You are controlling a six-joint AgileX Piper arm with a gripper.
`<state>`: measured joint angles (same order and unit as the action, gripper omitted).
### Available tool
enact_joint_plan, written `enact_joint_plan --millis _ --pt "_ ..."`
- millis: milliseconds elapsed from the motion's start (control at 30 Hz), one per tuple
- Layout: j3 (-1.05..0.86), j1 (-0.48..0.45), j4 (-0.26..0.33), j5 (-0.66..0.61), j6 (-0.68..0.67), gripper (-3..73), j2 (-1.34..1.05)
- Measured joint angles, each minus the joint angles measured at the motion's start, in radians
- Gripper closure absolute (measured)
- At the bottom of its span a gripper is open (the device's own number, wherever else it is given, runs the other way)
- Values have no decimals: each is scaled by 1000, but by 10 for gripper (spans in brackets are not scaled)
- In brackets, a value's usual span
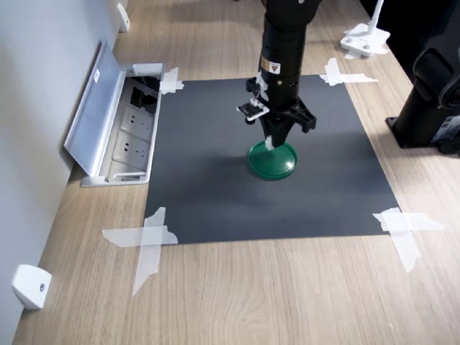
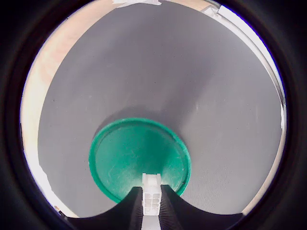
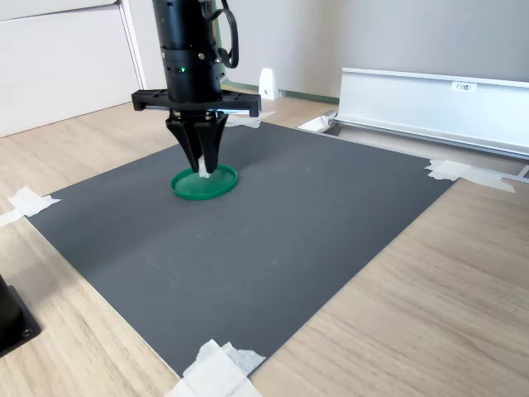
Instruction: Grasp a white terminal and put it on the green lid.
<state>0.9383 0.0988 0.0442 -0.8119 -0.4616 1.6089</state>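
The claw (image 1: 272, 144) pointed straight down over the green lid (image 1: 273, 162), its fingers clenched on the white terminal (image 2: 151, 197), which hung upright just above the lid's inner face near one rim; whether it touched the lid could not be told. The lid lay alone near the middle of the dark mat (image 1: 215, 194) taped at its corners to the wooden bench (image 1: 251, 295), with bare mat on every side and the open socket box (image 1: 129, 136) well apart at the first exterior view's left
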Motion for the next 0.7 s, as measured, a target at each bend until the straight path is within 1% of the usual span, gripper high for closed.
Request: enact_joint_plan --millis 167,267,300,400,600,700 --pt "0 0 19 3 -24 604 0" --pt "0 0 19 2 -31 568 1" --pt "0 0 19 0 -33 545 2" --pt "0 0 19 0 -36 450 8" --pt "0 0 19 1 -36 199 9" --pt "0 0 19 3 -36 102 9"
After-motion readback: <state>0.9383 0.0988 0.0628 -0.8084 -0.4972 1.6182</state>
